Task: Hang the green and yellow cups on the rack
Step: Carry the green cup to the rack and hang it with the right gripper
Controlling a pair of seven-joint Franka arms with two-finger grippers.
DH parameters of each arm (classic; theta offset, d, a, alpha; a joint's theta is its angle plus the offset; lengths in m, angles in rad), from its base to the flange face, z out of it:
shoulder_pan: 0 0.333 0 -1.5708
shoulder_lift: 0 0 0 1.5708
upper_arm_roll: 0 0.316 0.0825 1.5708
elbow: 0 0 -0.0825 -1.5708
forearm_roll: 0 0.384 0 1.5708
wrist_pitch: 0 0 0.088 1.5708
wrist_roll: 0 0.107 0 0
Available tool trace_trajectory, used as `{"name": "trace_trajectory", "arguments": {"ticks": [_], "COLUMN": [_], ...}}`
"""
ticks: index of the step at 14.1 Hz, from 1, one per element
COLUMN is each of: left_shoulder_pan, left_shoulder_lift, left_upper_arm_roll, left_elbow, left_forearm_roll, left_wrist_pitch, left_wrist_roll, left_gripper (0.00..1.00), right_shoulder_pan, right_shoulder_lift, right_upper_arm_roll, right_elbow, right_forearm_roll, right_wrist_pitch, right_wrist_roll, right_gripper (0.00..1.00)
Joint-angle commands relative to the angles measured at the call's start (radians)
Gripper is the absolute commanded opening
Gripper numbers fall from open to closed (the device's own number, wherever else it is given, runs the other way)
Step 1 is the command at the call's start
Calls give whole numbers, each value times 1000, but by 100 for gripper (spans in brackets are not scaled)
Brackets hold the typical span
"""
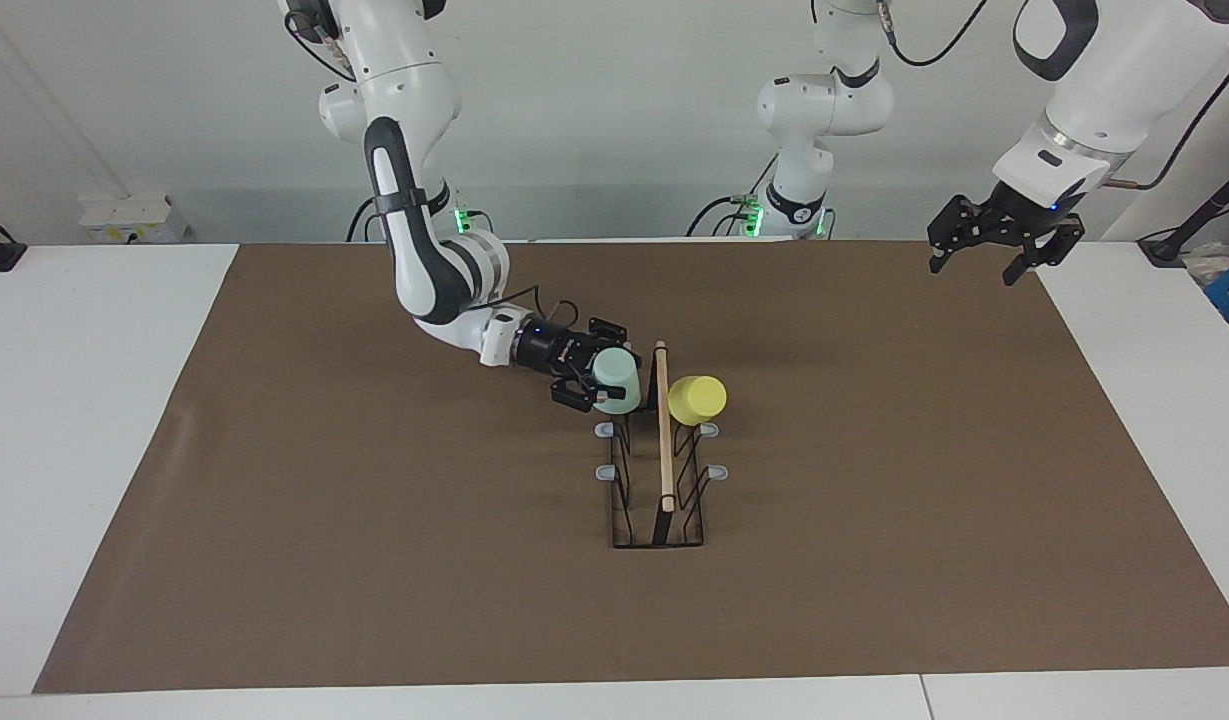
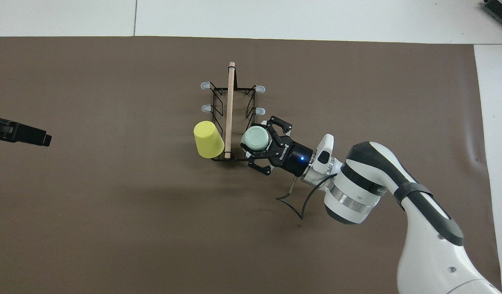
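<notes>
Right end effector [image 1: 602,379] fingers spread around green cup [image 1: 615,384] on rack [image 1: 662,440] peg, likely releasing; yellow cup [image 1: 696,399] already hung. Left end effector [image 1: 1004,238] waits spread, raised over the bench's left-arm end.

The rack [image 1: 662,470] [image 2: 230,118], a black wire frame with a light wooden bar along its top and grey-tipped pegs sticking out both sides, is standing mid-table on the brown mat. The yellow cup [image 1: 697,399] [image 2: 208,139] is hanging tilted on the peg nearest the robots on the side toward the left arm's end. The pale green cup [image 1: 615,384] [image 2: 255,139] is sitting at the matching peg on the side toward the right arm's end, bottom up.
</notes>
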Motion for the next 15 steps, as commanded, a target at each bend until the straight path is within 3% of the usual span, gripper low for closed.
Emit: {"name": "trace_trajectory", "arguments": {"ticks": [1,2,3,4,5,11,15], "left_shoulder_pan": [-3,-3,-3,-2,-2,-2,0], "left_shoulder_lift": [-31,-31,-31,-31,-31,-31,-31], "left_upper_arm_roll": [-1,-1,-1,-1,-1,-1,-1], "left_elbow": [-33,-33,-33,-33,-33,-33,-33], "left_forearm_roll": [19,19,19,19,19,19,19], "left_wrist_pitch": [19,19,19,19,19,19,19], "left_wrist_roll": [-12,-12,-12,-12,-12,-12,-12], "left_gripper": [100,100,100,100,100,100,100], "right_shoulder_pan": [-8,-5,-11,-17,-19,-22,-38], "right_shoulder_lift": [6,8,6,6,6,-21,-141], "right_upper_arm_roll": [0,-1,0,0,0,-1,-7], "right_elbow": [11,14,14,20,27,51,111], "right_forearm_roll": [23,22,17,8,-3,-19,-243], "right_wrist_pitch": [-15,-15,-18,-23,-25,-8,127], "right_wrist_roll": [-28,-28,-28,-25,-24,-8,269], "right_gripper": [15,38,55,83,91,100,100]}}
